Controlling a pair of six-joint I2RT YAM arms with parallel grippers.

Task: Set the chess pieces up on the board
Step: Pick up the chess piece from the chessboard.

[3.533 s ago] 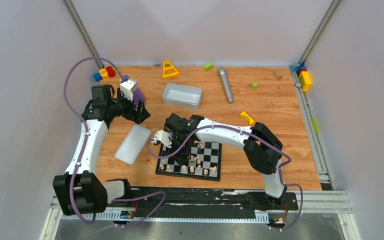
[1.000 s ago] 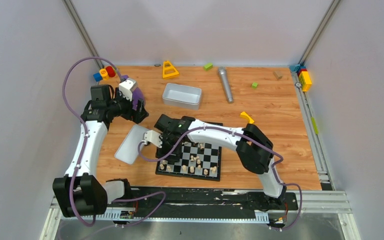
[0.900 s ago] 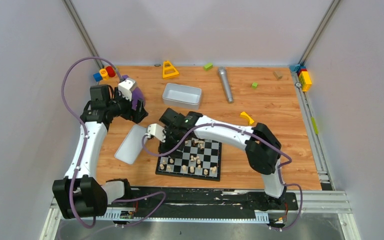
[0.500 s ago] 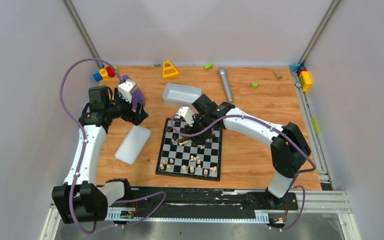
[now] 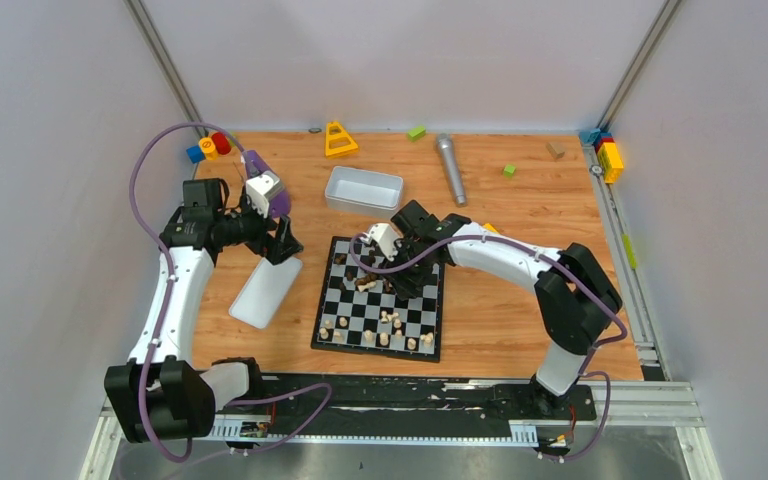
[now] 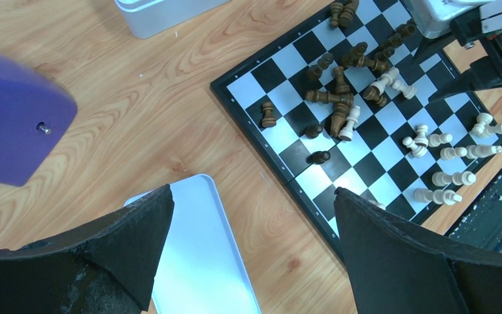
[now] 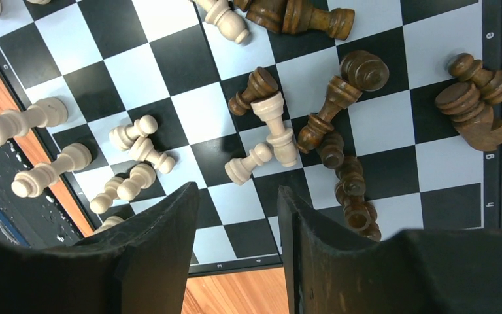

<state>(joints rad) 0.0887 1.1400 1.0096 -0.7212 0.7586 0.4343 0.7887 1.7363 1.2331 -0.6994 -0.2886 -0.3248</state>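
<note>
The checkered board (image 5: 375,353) lies near the table's front, in the middle. A tumbled heap of dark brown chess pieces (image 5: 368,284) covers its far half, and pale pieces (image 5: 381,338) stand along its near rows. My right gripper (image 5: 405,280) hovers over the heap. In the right wrist view it (image 7: 238,193) is open with nothing between its fingers, above a fallen pale pawn (image 7: 248,163) and dark pieces (image 7: 340,170). My left gripper (image 5: 282,245) is wide open and empty. The left wrist view shows it (image 6: 253,196) between the white lid (image 6: 196,261) and the board's (image 6: 281,95) corner.
A white tray (image 5: 364,190) sits behind the board, and the white lid (image 5: 265,290) lies to its left. A grey microphone (image 5: 450,168), a yellow triangle (image 5: 339,139), green blocks (image 5: 416,131) and coloured blocks (image 5: 608,155) are scattered along the far edge.
My right arm has swung from the board's left side to its far right part, and its jaws have stayed about as wide. The left gripper has shifted towards the lid.
</note>
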